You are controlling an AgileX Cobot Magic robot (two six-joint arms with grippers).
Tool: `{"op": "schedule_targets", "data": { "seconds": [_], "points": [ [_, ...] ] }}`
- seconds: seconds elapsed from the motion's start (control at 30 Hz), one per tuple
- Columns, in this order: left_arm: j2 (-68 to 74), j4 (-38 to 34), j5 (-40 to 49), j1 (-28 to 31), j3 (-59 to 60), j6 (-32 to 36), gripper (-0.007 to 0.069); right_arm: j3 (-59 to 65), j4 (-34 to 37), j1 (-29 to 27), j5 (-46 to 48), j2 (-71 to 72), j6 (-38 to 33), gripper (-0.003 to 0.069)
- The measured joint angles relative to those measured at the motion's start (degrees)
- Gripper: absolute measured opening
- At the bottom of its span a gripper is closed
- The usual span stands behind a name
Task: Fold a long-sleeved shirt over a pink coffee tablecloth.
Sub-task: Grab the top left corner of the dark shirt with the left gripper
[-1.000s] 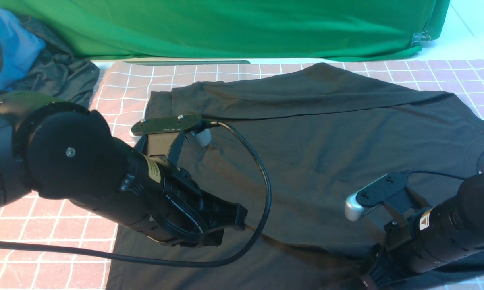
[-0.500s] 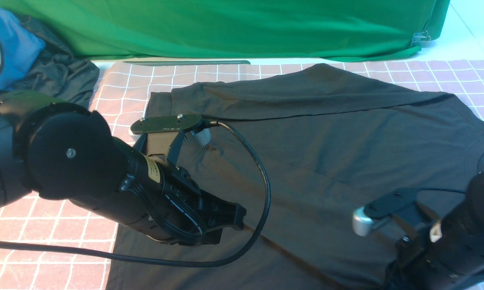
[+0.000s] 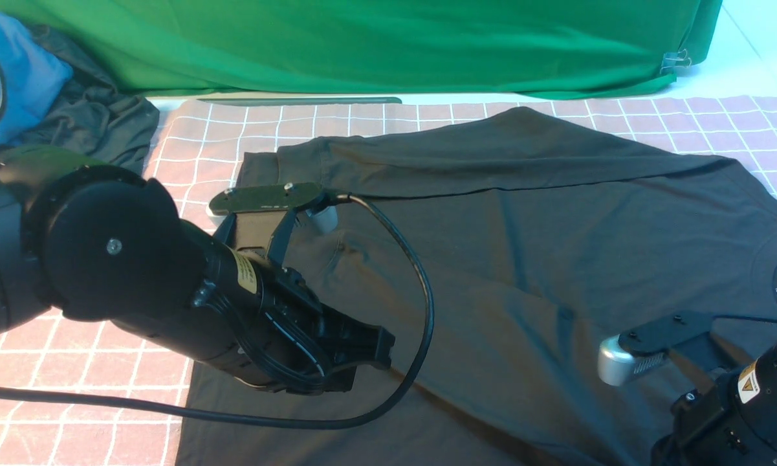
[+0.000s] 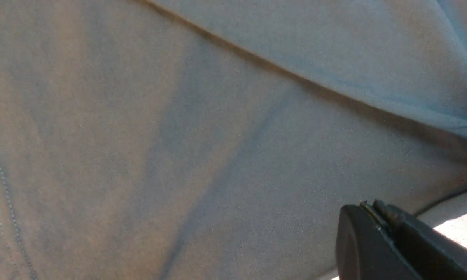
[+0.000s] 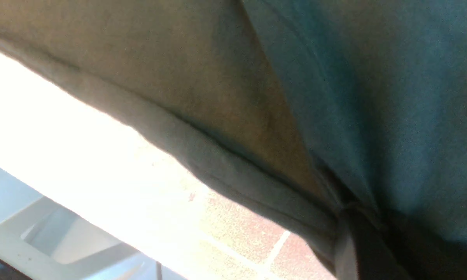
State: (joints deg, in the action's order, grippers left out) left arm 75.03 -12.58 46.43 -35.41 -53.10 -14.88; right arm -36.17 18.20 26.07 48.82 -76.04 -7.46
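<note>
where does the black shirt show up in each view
Front view: shirt spread across the middle, on the pink tablecloth.
Left wrist view: shirt fills nearly the whole picture.
Right wrist view: shirt covers the top and right.
Shared landmark, front and right wrist: pink tablecloth.

We find ourselves in a robotics lab, at a station staged for recording. Two black robot arms, the left arm point(image 3: 116, 259) and the right arm point(image 3: 750, 401), reach in from the left and right sides. Each carries a small wrist camera point(image 3: 268, 197), and a black cable point(image 3: 420, 304) loops from the left one. A bright green cloth point(image 3: 388, 45) hangs as a backdrop behind the tabletop, with a metal clip point(image 3: 676, 61) at its right corner. A pink checked tablecloth point(image 3: 90, 362) covers the tabletop under a black long-sleeved shirt point(image 3: 524, 246). A blue garment point(image 3: 19, 71) and a dark garment point(image 3: 97, 116) lie heaped at the far left.
</note>
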Motion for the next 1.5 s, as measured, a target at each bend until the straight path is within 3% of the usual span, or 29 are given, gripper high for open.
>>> {"op": "schedule_targets", "data": {
  "seconds": [0.07,0.23,0.33,0.47,0.57,0.67,1.0,1.37,1.5],
  "points": [
    [0.0,0.0,0.01,0.0,0.0,0.0,0.0013,0.0,0.0,0.0,0.12,0.0,0.12,0.0101],
    [0.0,0.13,0.01,0.0,0.0,0.0,0.0013,0.0,-0.1,0.0,2.98,0.0,0.17,0.0258],
    [0.0,0.13,0.01,0.0,0.0,0.0,0.0013,0.0,-2.26,0.0,3.99,0.06,0.73,0.0302],
    [0.0,0.13,0.01,0.0,0.0,0.0,0.0013,0.0,-11.74,0.0,4.49,1.5,5.44,0.023],
    [0.0,0.13,0.01,0.0,0.0,0.0,0.0013,-0.23,-25.53,-0.07,4.63,5.43,15.43,0.0083],
    [0.0,0.13,-0.13,0.0,0.0,0.06,0.0013,-1.51,-29.85,-1.8,3.19,7.77,18.87,0.0041],
    [0.0,-0.26,-1.26,0.0,0.0,0.0,0.0013,-2.32,-27.15,-17.23,-2.55,-3.34,14.81,0.0038],
    [0.0,0.1,-1.26,0.0,0.0,-0.08,0.0013,-1.58,-28.1,-19.91,-0.09,-8.28,14.96,0.0042],
    [0.0,2.52,-1.21,0.72,-0.05,-5.24,0.0013,-1.07,-28.39,-21.63,3.16,-8.28,14.7,0.0054]
  ]
}}
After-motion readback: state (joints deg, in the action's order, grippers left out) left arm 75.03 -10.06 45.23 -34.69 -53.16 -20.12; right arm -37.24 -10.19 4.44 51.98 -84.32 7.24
